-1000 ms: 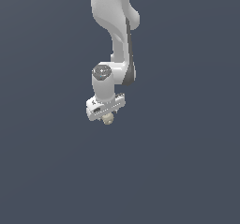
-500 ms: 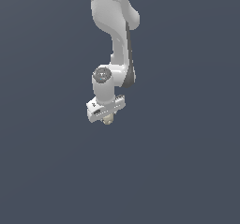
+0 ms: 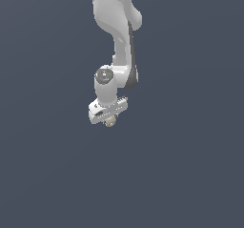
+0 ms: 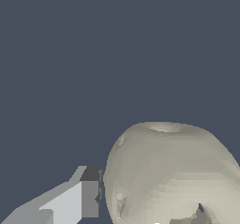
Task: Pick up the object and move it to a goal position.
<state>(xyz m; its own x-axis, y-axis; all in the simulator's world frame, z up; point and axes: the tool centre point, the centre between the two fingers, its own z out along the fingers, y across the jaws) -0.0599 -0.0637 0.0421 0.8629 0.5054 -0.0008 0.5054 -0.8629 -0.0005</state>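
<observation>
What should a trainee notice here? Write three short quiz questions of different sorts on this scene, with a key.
1. True or false: the ball lies on a table, apart from the gripper.
2. Multiple choice: in the exterior view, the ball shows A) above the wrist, B) just under the white gripper body, C) far off at the view's right.
3. Fill in: in the wrist view one grey finger stands right beside the ____-coloured ball.

Key
1. False: it sits at the jaws, still resting on the plain blue-grey ground.
2. B.
3. Cream.
</observation>
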